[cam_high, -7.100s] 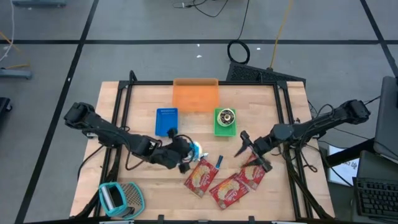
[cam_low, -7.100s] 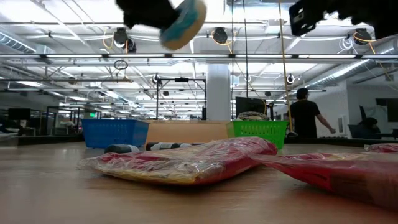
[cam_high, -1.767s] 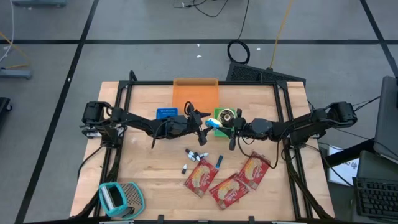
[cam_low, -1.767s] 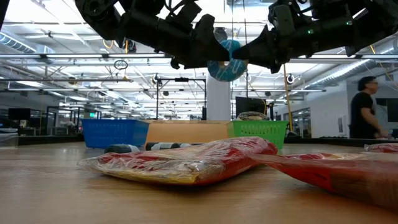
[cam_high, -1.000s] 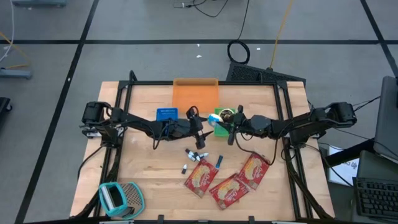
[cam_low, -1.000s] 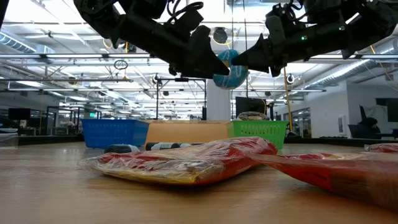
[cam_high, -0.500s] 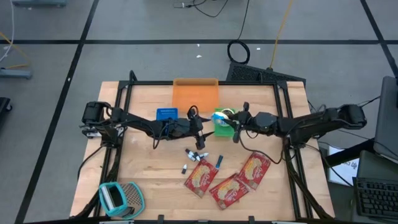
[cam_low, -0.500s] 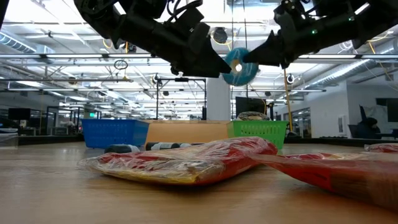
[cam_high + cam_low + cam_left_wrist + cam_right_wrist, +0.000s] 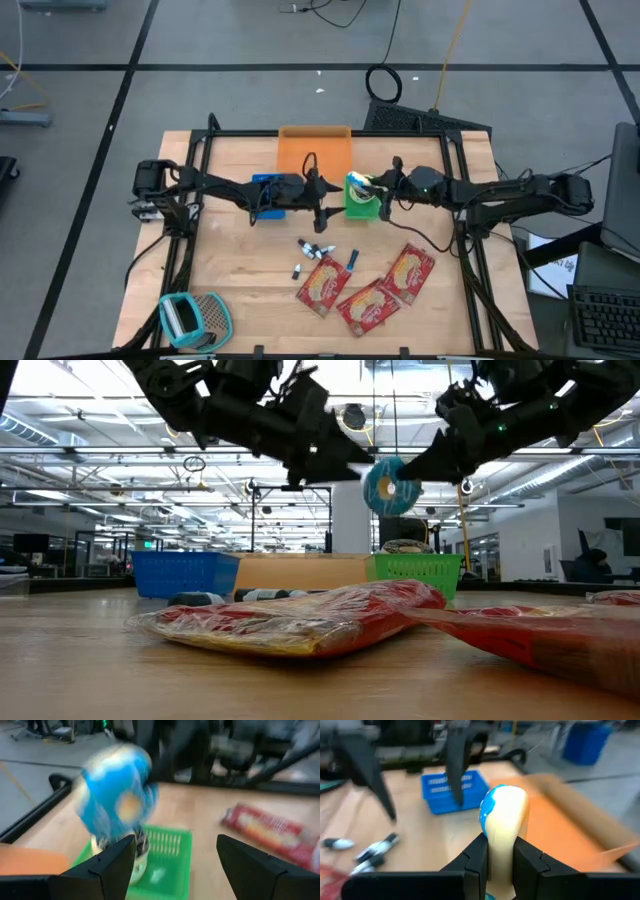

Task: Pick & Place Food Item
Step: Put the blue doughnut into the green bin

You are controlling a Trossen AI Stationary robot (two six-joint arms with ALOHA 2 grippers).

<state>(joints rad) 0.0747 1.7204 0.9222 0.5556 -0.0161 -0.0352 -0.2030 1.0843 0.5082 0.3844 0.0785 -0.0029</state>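
The food item is a blue-frosted donut (image 9: 357, 181) (image 9: 388, 485), hanging in the air over the green basket (image 9: 362, 209) at the table's far middle. My right gripper (image 9: 368, 184) (image 9: 502, 860) reaches in from the table's right and is shut on it. My left gripper (image 9: 325, 198) (image 9: 175, 862) stands open just left of the donut, pointing at it and clear of it. In the left wrist view the donut (image 9: 117, 800) shows blurred above the green basket (image 9: 165, 865). My right gripper pinches the donut between its two fingers (image 9: 477, 857), which press on its two flat faces at the rim part nearest the gripper (image 9: 501, 845). The fingers lie almost level and come from the table's right. The donut stands on edge, lifted clear above the green basket.
A blue basket (image 9: 266, 186) lies under my left arm, and an orange tray (image 9: 315, 150) sits at the far edge. Loose markers (image 9: 315, 248) and red snack packets (image 9: 325, 285) (image 9: 300, 615) lie toward the near side. A teal object (image 9: 190, 318) is at the near left corner.
My right gripper has carried the donut toward the table's right and far edge, away from my left gripper, to a place over the green basket. My left arm has swung a little toward the far edge, its gripper opening.
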